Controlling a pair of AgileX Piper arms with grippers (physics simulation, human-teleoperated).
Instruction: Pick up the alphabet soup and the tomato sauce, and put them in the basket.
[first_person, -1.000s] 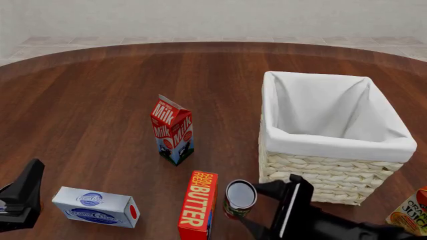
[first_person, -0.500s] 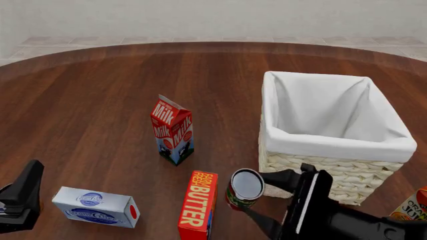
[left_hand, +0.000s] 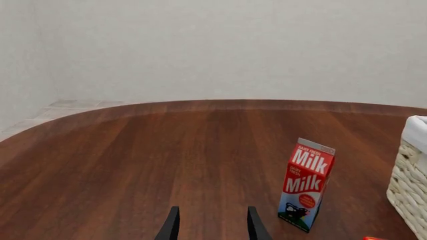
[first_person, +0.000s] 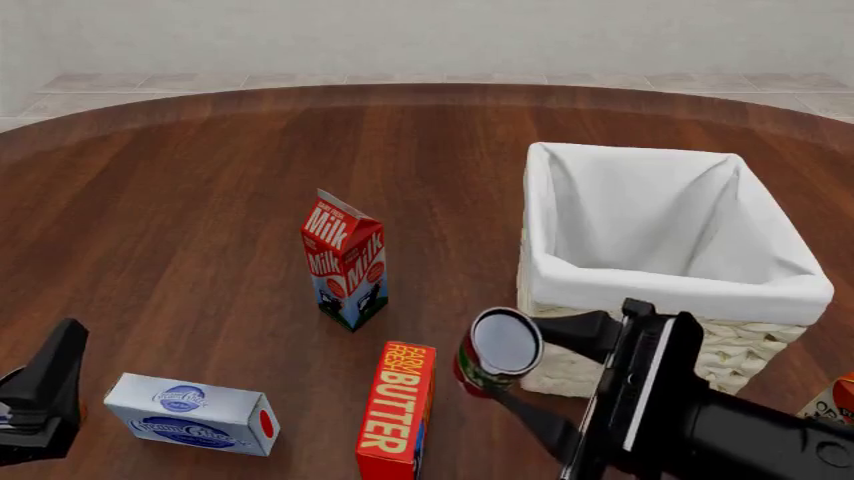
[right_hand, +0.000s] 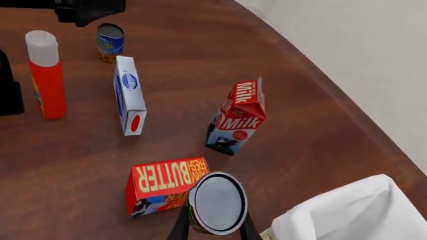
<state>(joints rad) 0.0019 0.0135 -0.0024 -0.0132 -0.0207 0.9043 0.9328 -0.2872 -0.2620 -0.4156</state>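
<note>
The tomato sauce (first_person: 498, 350), a red-and-green can with a grey top, is off the table, tilted, just in front of the basket's near left corner. My right gripper (first_person: 515, 360) is shut on it, and in the right wrist view the same tomato sauce (right_hand: 216, 202) sits between the fingers (right_hand: 181, 228). The alphabet soup (right_hand: 111, 41), blue with an orange band, stands far off on the table, seen only in the right wrist view. The basket (first_person: 667, 291) has its white lining showing. My left gripper (left_hand: 212, 227) is open over bare wood, low at the front view's left edge (first_person: 47, 385).
A milk carton (first_person: 347, 262) stands mid-table. A red butter box (first_person: 396, 410) stands beside the held can and a white-blue box (first_person: 194, 413) lies left of it. An orange-red bottle (right_hand: 45, 75) stands near the soup. A juice carton (first_person: 834, 402) is at the right edge.
My right gripper has risen with the tomato sauce can and carried it right, toward the basket's near wall. The left arm has not moved.
</note>
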